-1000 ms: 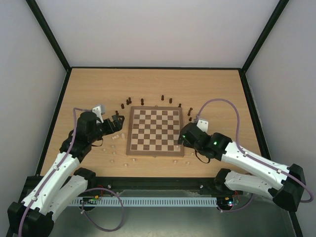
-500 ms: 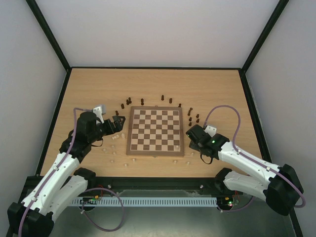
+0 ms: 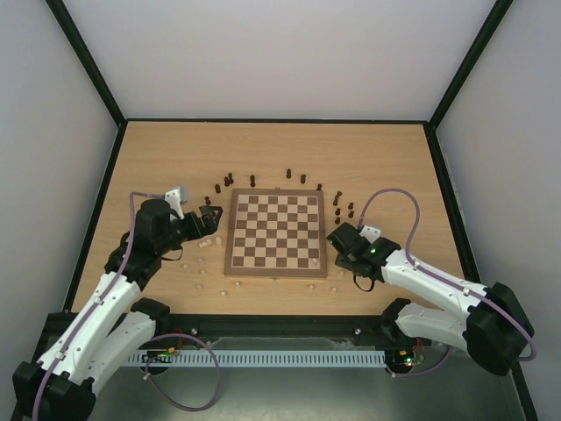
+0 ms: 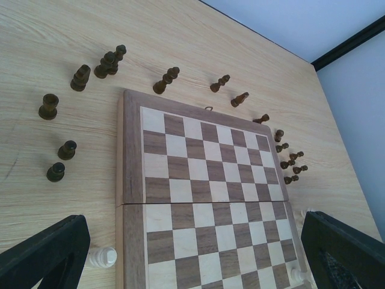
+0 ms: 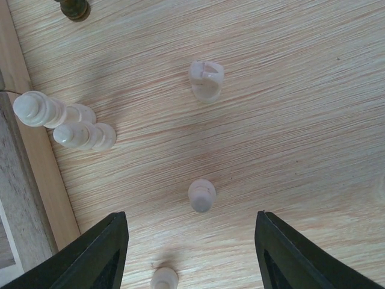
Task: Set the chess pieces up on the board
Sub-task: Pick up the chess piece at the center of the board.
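Observation:
The board (image 3: 275,231) lies mid-table, bare except for one cream piece (image 3: 314,260) on its near right corner square. Dark pieces (image 3: 252,180) stand in an arc beyond and to the right of it. Cream pieces (image 3: 201,265) lie off its near left and near right corners. My right gripper (image 3: 342,253) is open and empty, pointing down over the table right of the board. In the right wrist view it (image 5: 192,259) has a cream pawn (image 5: 201,195) between its fingers. My left gripper (image 3: 208,217) is open and empty at the board's left edge, also in the left wrist view (image 4: 192,265).
In the right wrist view a cream knight (image 5: 206,79) stands beyond the pawn, two cream pieces (image 5: 84,135) lie against the board's border (image 5: 24,198), and another pawn (image 5: 164,279) is near. A cream piece (image 4: 101,257) stands by my left finger (image 4: 48,253).
My right gripper has drawn back from the board's near right corner to the table beside it, leaving a cream piece on the corner square. The left arm has barely moved.

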`<act>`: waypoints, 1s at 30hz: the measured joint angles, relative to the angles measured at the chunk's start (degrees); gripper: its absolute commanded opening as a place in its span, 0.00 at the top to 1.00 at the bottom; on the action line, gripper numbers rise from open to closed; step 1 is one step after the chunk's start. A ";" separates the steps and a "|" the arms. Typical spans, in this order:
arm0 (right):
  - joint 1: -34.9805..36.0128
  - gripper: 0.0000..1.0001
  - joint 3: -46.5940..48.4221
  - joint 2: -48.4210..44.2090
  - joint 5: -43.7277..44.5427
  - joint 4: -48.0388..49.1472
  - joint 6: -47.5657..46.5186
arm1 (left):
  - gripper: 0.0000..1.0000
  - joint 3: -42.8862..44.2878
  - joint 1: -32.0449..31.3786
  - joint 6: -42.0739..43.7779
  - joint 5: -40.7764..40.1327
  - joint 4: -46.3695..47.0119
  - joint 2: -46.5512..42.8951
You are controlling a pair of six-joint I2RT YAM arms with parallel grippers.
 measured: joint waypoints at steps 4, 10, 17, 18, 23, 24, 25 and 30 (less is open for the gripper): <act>-0.09 0.41 0.00 -0.17 -1.05 0.11 -0.90 | 0.01 0.00 0.00 0.00 0.00 0.00 -0.07; -0.13 0.43 0.00 -1.79 -3.69 0.59 -2.43 | 0.00 0.00 0.00 -0.02 0.00 0.02 -0.07; -0.13 0.48 0.00 -1.31 -5.18 1.11 -2.93 | 0.00 -0.07 0.00 -0.04 0.00 0.04 -0.07; -0.13 0.49 0.02 -0.81 -4.96 1.07 -2.82 | 0.00 -0.13 0.00 -0.04 0.00 0.09 -0.07; -0.13 0.53 0.02 4.04 -3.13 0.90 -2.14 | 0.00 -0.44 0.00 -0.04 0.02 0.17 -0.07; -0.13 0.54 0.02 4.79 -2.67 0.85 -2.08 | 0.00 -0.52 0.00 -0.04 0.07 0.22 -0.04; -0.13 0.55 0.02 5.31 -2.12 0.81 -1.95 | 0.00 -0.57 0.00 -0.04 0.11 0.22 -0.04; -0.13 0.57 0.28 5.75 -0.04 0.85 -1.99 | 0.00 -0.74 0.00 -0.02 0.20 0.26 0.35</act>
